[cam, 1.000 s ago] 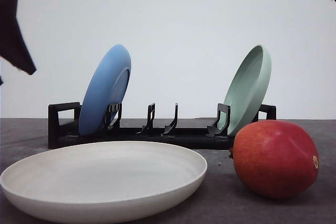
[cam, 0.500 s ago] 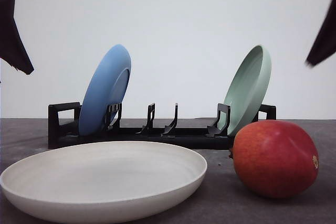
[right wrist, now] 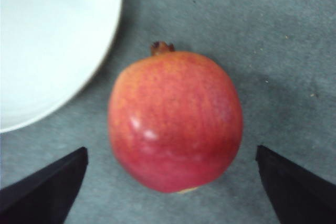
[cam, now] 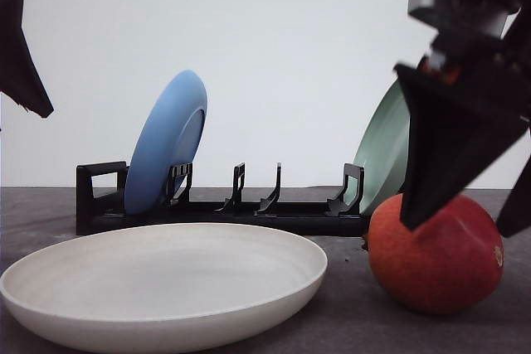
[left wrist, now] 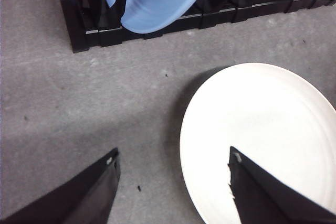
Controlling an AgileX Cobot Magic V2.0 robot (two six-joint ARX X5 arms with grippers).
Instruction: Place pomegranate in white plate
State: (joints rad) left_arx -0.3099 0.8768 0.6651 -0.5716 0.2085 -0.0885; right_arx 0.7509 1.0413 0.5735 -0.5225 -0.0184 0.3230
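Pomegranate [right wrist: 176,121] sits on the bench [right wrist: 294,51] toward its right side, just beside the white plate [cam: 158,283] but not touching, w/ a strip of bare bench between; crown stub points toward the far edge. Right gripper [cam: 465,209] is above it, fingers [cam: 448,155] spread wide, one each side of the fruit, no contact yet. Step in hand looks like the grasp: come straight down so the fingers straddle the widest part, centre first, then close gently, since smooth round skin may roll or squirt out. Lift clear of the plate rim before moving across. Left gripper [left wrist: 173,182] hangs over the plate's left edge, fingers spread, holding nothing; keep it out of the way. Dish rack [cam: 249,205] w/ blue plate [cam: 166,143] & green plate [cam: 386,147] stands toward the far edge, well behind.
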